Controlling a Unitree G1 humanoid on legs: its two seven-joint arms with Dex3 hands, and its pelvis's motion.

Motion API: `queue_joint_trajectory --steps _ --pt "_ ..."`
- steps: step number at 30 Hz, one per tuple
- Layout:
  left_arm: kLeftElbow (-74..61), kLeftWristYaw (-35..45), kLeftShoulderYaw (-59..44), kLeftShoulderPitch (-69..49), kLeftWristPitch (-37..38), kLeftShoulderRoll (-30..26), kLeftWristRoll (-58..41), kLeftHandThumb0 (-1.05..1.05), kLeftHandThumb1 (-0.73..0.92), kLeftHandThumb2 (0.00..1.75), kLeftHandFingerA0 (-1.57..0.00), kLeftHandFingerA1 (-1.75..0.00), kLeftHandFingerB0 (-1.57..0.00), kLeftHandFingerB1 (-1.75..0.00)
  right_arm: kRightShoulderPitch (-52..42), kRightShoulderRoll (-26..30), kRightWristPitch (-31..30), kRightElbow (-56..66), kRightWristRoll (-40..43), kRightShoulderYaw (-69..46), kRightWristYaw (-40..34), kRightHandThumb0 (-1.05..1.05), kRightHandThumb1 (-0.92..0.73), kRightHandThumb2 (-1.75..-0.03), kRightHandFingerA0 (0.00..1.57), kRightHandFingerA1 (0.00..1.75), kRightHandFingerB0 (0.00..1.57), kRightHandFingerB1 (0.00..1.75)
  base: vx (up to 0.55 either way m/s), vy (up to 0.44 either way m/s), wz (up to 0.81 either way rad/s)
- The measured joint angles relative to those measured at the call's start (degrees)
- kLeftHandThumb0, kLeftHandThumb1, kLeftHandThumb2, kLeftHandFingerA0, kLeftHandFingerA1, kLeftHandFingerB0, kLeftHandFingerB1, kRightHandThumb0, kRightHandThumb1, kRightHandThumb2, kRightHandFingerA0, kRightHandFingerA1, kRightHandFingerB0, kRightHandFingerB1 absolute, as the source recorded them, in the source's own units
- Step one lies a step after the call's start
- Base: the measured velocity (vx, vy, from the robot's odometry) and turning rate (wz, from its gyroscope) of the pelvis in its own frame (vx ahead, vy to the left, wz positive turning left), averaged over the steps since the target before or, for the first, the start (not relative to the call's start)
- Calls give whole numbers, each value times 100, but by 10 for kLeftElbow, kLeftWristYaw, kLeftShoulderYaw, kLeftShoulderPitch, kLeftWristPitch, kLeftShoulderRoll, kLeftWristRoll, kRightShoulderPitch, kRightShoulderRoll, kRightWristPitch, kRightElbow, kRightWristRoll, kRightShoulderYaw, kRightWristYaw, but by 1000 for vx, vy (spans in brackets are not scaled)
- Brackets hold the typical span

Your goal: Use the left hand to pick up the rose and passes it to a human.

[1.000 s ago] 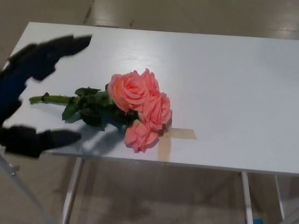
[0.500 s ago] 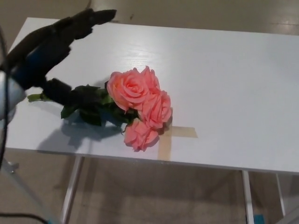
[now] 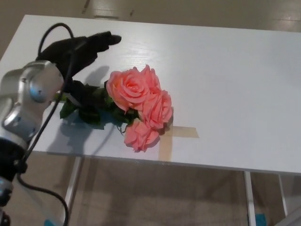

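Reaching over the green stem at frame left, black left hand (image 3: 79, 52) spread, holding nothing, pink fabric rose bunch (image 3: 138, 106) blooms lying right on white desk (image 3: 225, 75).

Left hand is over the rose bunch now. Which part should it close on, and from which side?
Close on the green stem, coming from above on the robot's left. The rose bunch lies flat with its stem pointing left, right under the left hand, while the soft blooms face right and look likely to crush.
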State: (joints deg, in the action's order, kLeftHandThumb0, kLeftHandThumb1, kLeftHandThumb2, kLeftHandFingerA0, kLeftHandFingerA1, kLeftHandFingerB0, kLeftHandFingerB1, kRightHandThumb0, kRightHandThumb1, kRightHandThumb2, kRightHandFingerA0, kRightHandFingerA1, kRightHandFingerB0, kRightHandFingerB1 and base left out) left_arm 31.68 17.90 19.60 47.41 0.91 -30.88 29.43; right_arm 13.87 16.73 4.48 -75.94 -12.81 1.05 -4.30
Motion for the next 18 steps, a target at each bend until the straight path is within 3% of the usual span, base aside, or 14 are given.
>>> queue_joint_trajectory --steps 18 --pt "92 -21 25 24 -38 35 38 -48 33 70 0 -14 0 -21 -1 0 0 0 0 -5 0 -32 -58 -72 66 53 48 46 0 0 0"
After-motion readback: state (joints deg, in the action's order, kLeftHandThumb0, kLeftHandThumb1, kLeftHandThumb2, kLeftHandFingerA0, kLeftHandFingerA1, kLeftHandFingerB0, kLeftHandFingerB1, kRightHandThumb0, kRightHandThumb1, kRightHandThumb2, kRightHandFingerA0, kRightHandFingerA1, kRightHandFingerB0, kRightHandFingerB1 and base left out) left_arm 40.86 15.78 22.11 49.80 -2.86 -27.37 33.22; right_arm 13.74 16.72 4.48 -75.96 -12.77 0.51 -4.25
